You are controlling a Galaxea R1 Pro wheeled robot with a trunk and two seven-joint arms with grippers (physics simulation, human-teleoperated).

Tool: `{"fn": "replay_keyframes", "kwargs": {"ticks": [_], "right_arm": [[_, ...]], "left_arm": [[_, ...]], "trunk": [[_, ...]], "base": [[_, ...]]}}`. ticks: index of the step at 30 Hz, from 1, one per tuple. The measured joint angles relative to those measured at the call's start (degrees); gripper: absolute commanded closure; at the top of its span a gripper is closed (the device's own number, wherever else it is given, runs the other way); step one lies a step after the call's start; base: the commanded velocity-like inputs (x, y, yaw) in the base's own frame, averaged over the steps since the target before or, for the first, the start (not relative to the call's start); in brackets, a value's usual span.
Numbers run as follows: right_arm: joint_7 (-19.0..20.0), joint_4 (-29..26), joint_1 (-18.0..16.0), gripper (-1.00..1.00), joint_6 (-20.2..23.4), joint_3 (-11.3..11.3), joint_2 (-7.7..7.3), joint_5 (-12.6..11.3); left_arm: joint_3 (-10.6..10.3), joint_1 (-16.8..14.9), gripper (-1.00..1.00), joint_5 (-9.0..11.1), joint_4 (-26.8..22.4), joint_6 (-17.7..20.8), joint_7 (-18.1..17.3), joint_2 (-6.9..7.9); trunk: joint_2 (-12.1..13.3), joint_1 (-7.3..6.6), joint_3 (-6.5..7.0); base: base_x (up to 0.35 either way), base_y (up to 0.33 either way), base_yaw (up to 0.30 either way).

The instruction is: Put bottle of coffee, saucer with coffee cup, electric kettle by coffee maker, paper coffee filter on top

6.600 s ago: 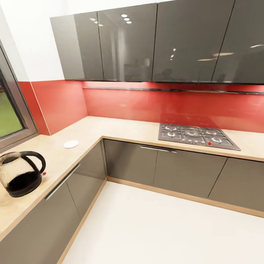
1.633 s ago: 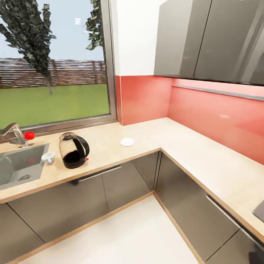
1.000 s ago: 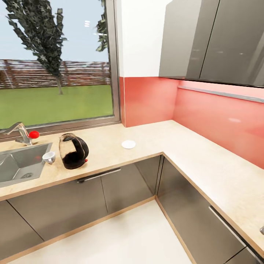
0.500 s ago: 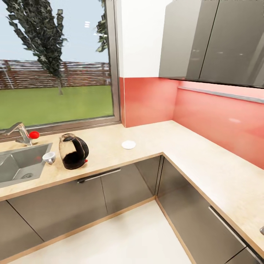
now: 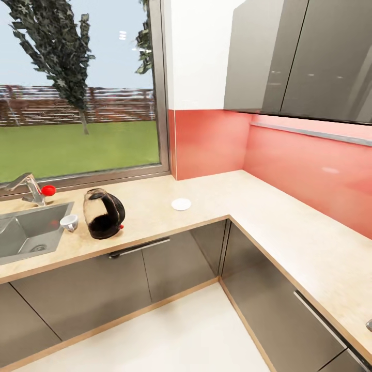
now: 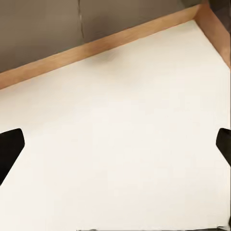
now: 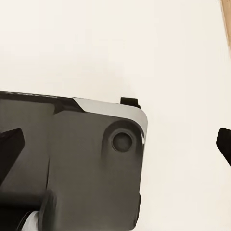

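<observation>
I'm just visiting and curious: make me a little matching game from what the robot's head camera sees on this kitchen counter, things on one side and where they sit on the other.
Things:
1. electric kettle
2. saucer
3. coffee cup
4. faucet

Places:
A. at the edge of the sink, standing upright, beside the kettle
B. behind the sink, below the window, with a red knob
C. alone on the countertop, toward the corner by the red wall
D. upright on the counter, between the cup and the saucer

Pairs: 1-D, 2-C, 3-A, 4-B
</observation>
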Motion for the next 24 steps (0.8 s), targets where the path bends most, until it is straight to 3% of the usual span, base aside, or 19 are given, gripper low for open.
{"fn": "replay_keyframes", "kwargs": {"ticks": [3, 6, 10, 14, 19, 24], "right_arm": [[-0.1, -0.2, 0.0, -1.0, 0.0, 0.0, -0.02, 0.0], [-0.1, -0.3, 0.0, -1.0, -0.1, 0.0, 0.14, -0.1], [-0.1, -0.5, 0.0, -1.0, -0.2, 0.1, 1.16, 0.0], [-0.2, -1.8, 0.0, -1.0, -0.2, 0.1, 1.57, 0.0], [-0.2, -6.2, 0.0, -1.0, -0.2, 0.1, 1.7, 0.0], [-0.2, -8.5, 0.0, -1.0, -0.2, 0.1, 2.16, 0.0]], "left_arm": [[0.1, -3.1, -1.0, 0.1, -3.1, 0.1, -3.9, -0.26], [0.2, -8.3, -1.0, 0.3, -5.1, 1.1, -7.3, -1.11], [0.2, -16.4, -1.0, 0.5, -5.9, 8.1, -11.0, -2.54], [0.2, -21.2, -1.0, 0.9, -6.0, 11.8, -15.6, -3.16], [0.2, -27.5, -1.0, 4.7, -6.1, 15.0, -23.8, -3.38], [0.2, -33.0, -1.0, 8.6, -8.6, 23.2, -26.6, -3.43]], "trunk": [[0.0, 0.0, 0.0], [0.0, 0.0, 0.01], [0.0, 0.0, 0.01], [0.0, 0.0, 0.0], [0.0, 0.0, 0.0], [0.0, -0.01, 0.01]], "base": [[0.0, 0.0, 0.0], [0.0, 0.0, 0.0], [0.0, 0.0, 0.0], [0.0, 0.0, 0.0], [0.0, 0.0, 0.0], [0.0, 0.0, 0.0]]}}
